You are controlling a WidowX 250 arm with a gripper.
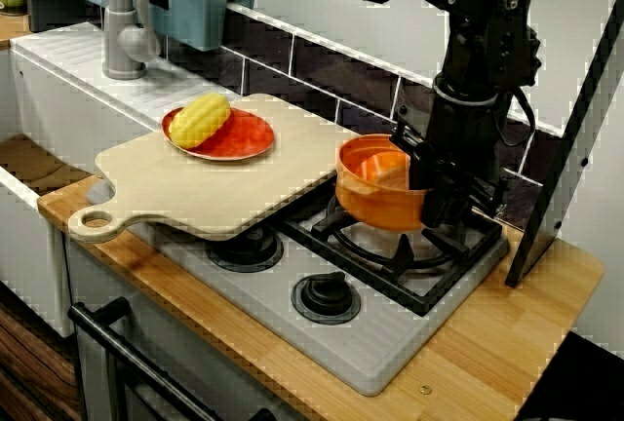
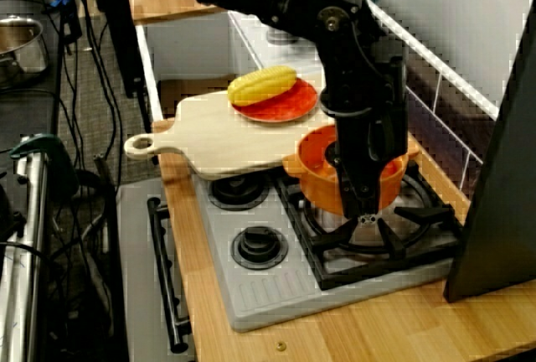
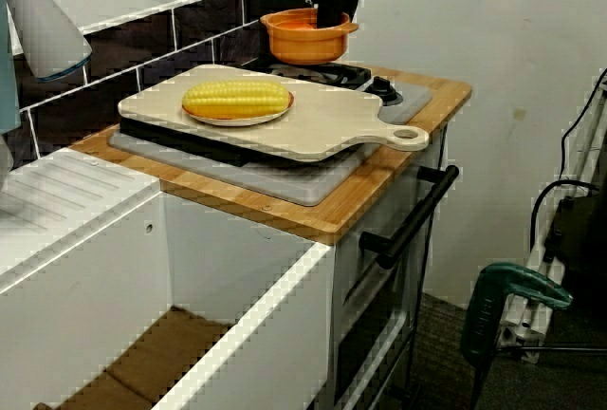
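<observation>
Hand is gripping the right rim of the orange pot, jaws closed across its wall; the pot is sitting over the rear burner grate, right of centre in the front view. Judged best: holding it level, squeezing firmly. Cutting board, bearing corn on a red plate, is crowding the pot's left side.

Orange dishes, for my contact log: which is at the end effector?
The deep pot over the burner; the flat plate carries corn on the cutting board.
</observation>
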